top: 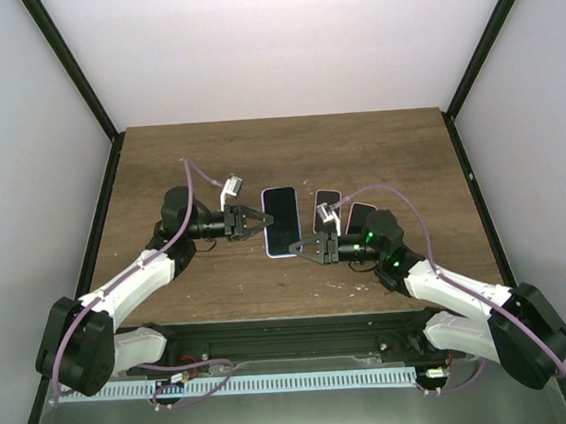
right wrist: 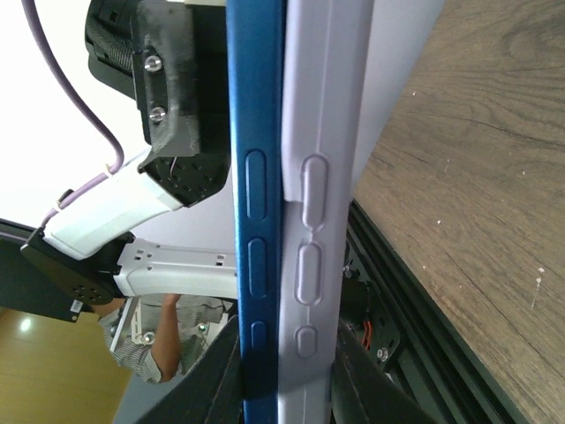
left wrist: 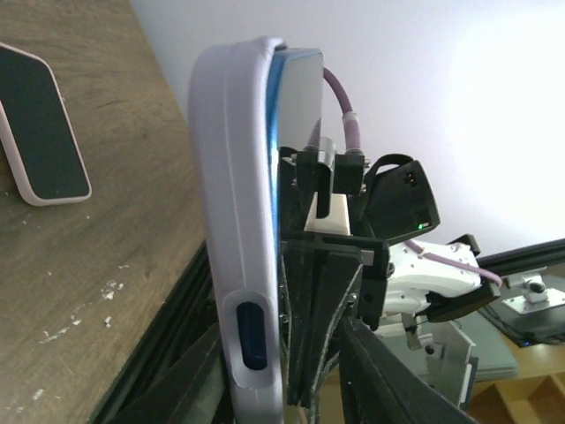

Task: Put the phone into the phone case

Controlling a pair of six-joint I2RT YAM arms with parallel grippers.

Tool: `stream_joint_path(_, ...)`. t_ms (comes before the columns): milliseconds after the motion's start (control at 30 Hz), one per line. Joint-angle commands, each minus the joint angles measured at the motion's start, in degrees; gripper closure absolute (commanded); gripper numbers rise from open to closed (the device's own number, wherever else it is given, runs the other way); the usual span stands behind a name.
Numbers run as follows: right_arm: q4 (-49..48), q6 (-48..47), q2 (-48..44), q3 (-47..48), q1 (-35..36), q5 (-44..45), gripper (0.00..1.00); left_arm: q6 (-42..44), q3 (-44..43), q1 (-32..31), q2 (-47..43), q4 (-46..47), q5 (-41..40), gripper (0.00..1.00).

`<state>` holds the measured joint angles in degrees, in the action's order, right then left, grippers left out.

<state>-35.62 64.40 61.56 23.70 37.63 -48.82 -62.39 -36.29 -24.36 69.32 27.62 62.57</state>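
You have the blue slab phone [right wrist: 256, 177] held in the air above the brown wooden desk [top: 167, 171], dark screen up, sitting in the pale lilac soft phone case [right wrist: 322, 177]. Up close, its blue side with slim buttons stands beside the case wall with the moulded button covers, not sunk behind it.

Your left fingers [top: 249, 213] are spread apart at the phone's 9 o'clock, tips by the case edge. Your right fingers [right wrist: 221, 380], at its 5 o'clock, are clamped on phone and case together.

At 3 o'clock lies a second dark-screened phone in a pinkish case [left wrist: 44, 124]. A third dark slab [top: 359, 213] beyond it is partly covered by the right wrist, but it is another phone in a pinkish case. The case's other edges are visible from above.
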Motion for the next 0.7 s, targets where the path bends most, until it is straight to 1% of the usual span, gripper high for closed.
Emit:
stream_joint_path(0, 1.2, -3.3, 1.1, 3.7, 1.3, -0.6, 0.99, 2.9, -1.5, -0.2, 0.6, 1.1, 0.9, 0.71)
stream_joint_path(100, 1.5, -3.3, 0.7, 3.8, 1.3, -0.7, 0.89, 4.3, -1.3, -0.2, 1.1, 1.2, 1.7, 0.82)
stream_joint_path(133, 1.5, -3.2, 0.2, 3.7, 1.3, -0.5, 0.84, 4.8, -1.3, -0.2, 1.2, 1.1, 1.9, 0.84)
stream_joint_path(200, 1.7, -2.8, -1.1, 3.6, 1.3, 0.2, 0.70, 6.0, -1.2, -0.2, 1.5, 0.7, 2.2, 0.87)
stream_joint_path(233, 1.6, -2.4, -1.9, 3.4, 1.3, 0.6, 0.66, 6.5, -1.1, -0.2, 1.6, 0.2, 2.1, 0.88)
stream_joint_path(300, 0.8, -1.4, -3.3, 2.7, 1.3, 1.2, 0.62, 7.0, -0.9, -0.1, 1.7, 0.4, 2.3, 0.89)
stream_joint_path(400, -2.6, 1.7, -5.3, 0.7, 1.3, 2.0, 0.57, 5.7, 0.0, -0.2, 1.9, 3.6, 3.2, 0.89)
stream_joint_path(533, -7.2, 4.7, -7.2, -1.6, 1.3, 2.6, 0.58, 3.3, 0.4, -0.2, 2.2, 7.7, 4.2, 0.88)
stream_joint_path(567, -7.5, 4.8, -7.5, -1.8, 1.3, 2.5, 0.61, 2.8, 0.5, -0.2, 2.2, 8.3, 4.2, 0.88)
stream_joint_path(667, -9.3, 5.3, -8.5, -2.6, 1.3, 2.6, 0.78, 1.5, 0.5, -0.2, 2.4, 10.1, 4.6, 0.87)
